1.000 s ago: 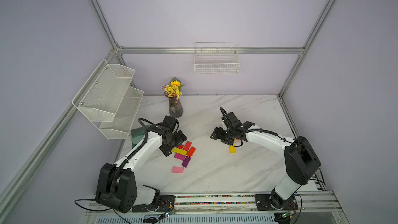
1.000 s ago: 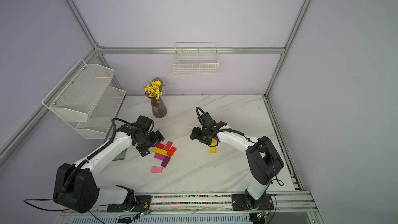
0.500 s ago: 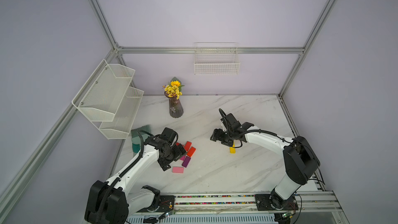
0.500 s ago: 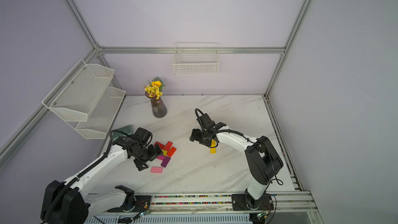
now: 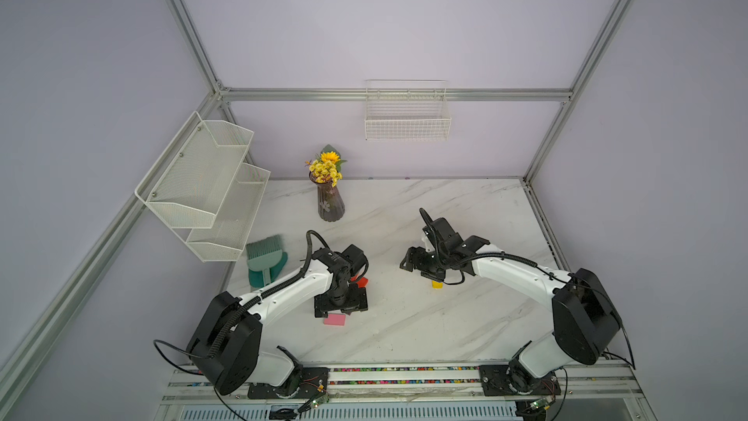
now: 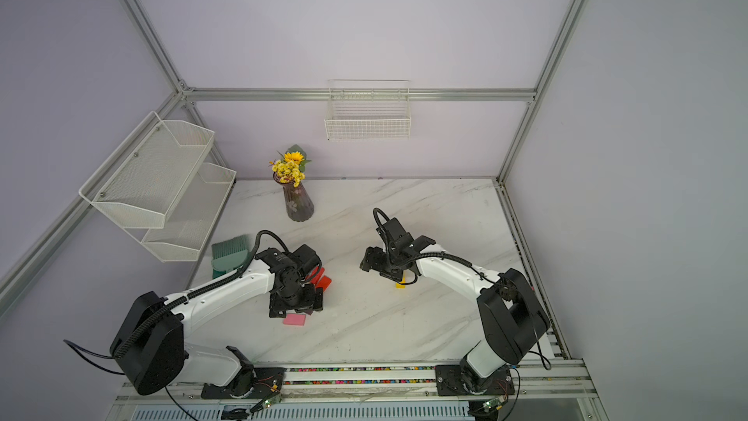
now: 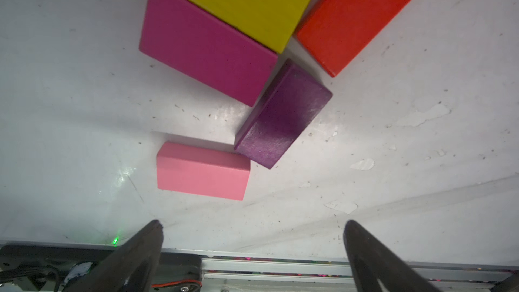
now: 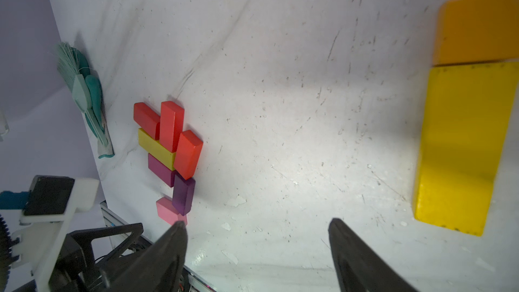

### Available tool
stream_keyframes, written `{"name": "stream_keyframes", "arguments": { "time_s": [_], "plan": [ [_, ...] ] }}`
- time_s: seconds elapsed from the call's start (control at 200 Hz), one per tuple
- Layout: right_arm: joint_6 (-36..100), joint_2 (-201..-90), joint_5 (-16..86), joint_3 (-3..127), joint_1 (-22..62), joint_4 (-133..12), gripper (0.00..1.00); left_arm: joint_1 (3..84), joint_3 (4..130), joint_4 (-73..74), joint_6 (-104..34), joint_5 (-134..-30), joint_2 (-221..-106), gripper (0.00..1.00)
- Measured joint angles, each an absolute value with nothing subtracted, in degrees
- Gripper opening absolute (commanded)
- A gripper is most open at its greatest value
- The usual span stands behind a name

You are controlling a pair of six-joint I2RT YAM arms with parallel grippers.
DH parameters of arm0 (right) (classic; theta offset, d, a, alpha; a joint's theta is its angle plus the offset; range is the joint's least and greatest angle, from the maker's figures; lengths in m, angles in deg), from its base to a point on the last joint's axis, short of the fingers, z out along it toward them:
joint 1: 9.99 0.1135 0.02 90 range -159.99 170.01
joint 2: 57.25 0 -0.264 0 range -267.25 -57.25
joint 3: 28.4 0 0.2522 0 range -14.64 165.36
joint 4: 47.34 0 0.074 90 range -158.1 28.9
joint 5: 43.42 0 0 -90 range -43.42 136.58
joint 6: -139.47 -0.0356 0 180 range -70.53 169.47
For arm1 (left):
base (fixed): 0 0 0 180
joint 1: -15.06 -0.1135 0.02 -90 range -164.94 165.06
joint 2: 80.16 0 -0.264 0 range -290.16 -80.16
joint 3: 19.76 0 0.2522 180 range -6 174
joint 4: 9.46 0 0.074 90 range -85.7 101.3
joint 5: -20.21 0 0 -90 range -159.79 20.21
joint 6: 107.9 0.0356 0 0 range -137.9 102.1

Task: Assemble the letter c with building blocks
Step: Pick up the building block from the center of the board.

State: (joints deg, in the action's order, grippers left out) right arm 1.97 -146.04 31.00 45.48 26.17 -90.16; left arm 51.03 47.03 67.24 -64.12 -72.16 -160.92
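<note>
The building blocks lie in two groups. In the left wrist view, a light pink block (image 7: pixel 202 171), a purple one (image 7: pixel 283 113), a magenta one (image 7: pixel 205 43), a yellow one (image 7: pixel 238 1) and an orange-red one (image 7: pixel 356 15) lie flat, close together. My left gripper (image 7: pixel 252 230) hangs open just above them, near the pink block (image 5: pixel 334 319), with nothing between its fingers. My right gripper (image 8: pixel 257 224) is open over bare table. Beside it, a long yellow block (image 8: pixel 460 147) lies end to end with an orange block (image 8: pixel 477 26). In both top views the arms hide most blocks.
A dark vase of yellow flowers (image 5: pixel 330 200) stands at the back. A teal brush and dustpan (image 5: pixel 265 259) lie at the table's left edge under a white mesh shelf (image 5: pixel 206 184). A wire basket (image 5: pixel 406 115) hangs on the back wall. A metal rail (image 5: pixel 404 374) runs along the front.
My left arm has swung from the back of the pile toward the front and now covers it, with its gripper above the pink block. The right gripper has hardly moved.
</note>
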Motion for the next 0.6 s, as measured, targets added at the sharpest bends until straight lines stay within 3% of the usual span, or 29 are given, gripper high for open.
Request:
{"name": "stream_keyframes", "arguments": {
  "time_s": [0.6],
  "plan": [
    [0.7, -138.65, 30.02, 42.11, 23.22, -91.73, 0.81, 51.11, 43.69, 67.3, -62.65, -70.17, -164.5, 0.99]
  ]
}}
